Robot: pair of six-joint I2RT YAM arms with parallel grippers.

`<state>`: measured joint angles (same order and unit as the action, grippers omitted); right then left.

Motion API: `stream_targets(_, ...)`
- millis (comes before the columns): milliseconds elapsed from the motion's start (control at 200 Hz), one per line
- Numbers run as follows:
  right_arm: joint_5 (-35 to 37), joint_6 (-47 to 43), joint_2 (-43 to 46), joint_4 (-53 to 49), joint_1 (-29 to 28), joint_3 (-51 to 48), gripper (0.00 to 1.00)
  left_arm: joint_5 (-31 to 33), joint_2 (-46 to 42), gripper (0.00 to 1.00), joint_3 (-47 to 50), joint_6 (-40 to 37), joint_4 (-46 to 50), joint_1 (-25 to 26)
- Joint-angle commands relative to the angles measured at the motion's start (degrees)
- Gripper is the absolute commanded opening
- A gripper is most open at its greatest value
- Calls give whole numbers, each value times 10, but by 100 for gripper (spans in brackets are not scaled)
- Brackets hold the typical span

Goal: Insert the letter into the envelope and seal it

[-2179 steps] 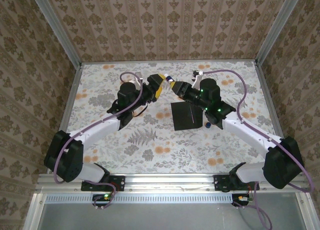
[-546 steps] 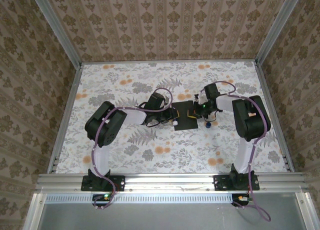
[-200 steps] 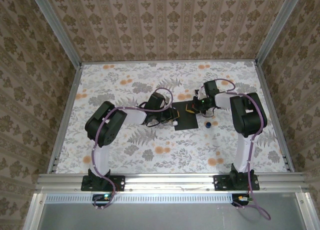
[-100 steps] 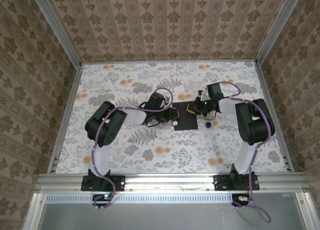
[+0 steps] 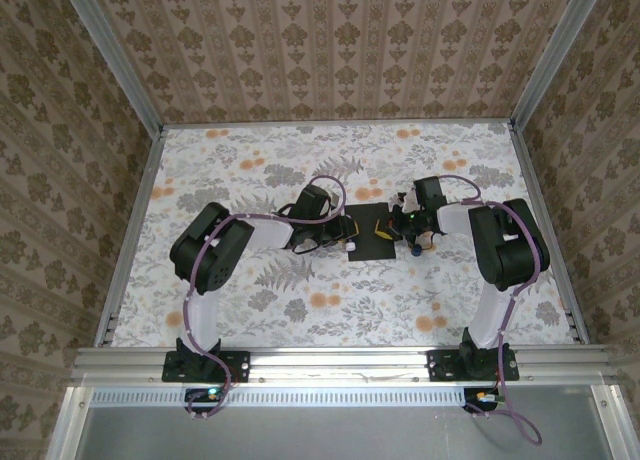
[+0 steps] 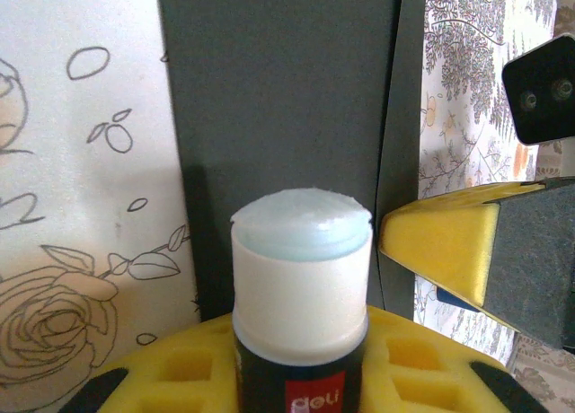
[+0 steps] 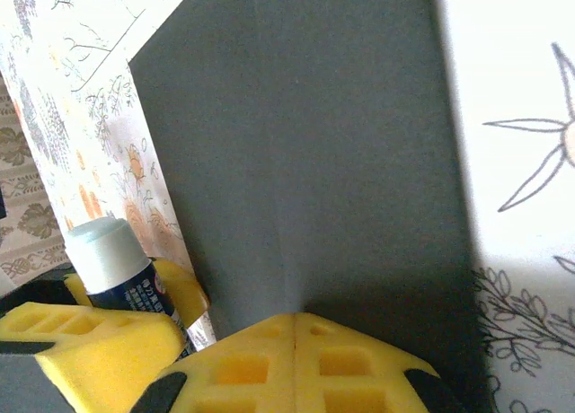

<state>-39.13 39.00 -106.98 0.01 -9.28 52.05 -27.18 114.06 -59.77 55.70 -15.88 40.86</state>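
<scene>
Gripping a white glue stick by its dark labelled base, the left tool sits just left of centre in the top view. Its yellow foam pads are closed round the stick, and the bared pale tip is at the left edge of the flat matte black paper envelope; whether the tip touches the paper I cannot tell. The envelope lies flat on the floral-patterned worktop in the middle of the frame, between the two tools. It looks thin, light and limp, so it would likely skate on the worktop and crease under a hard pinch. It seems better pinned down flat, or taken by an edge or along the fold, than grabbed mid-sheet. In the left wrist view a narrow flap strip runs down the envelope's right side, slightly raised. At that right side the right tool has its pads pressed together with no gap, tips against the envelope's edge, apparently steadying it.
</scene>
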Motion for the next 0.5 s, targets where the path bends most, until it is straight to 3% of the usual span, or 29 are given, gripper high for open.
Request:
stream_targets(0,22,-12,-13,-15,-3,-8,0,-2,14,0,-8,-9,1,8)
stream_targets(495,33,-2,-2,-18,-3,-13,0,-4,8,0,-3,-12,1,8)
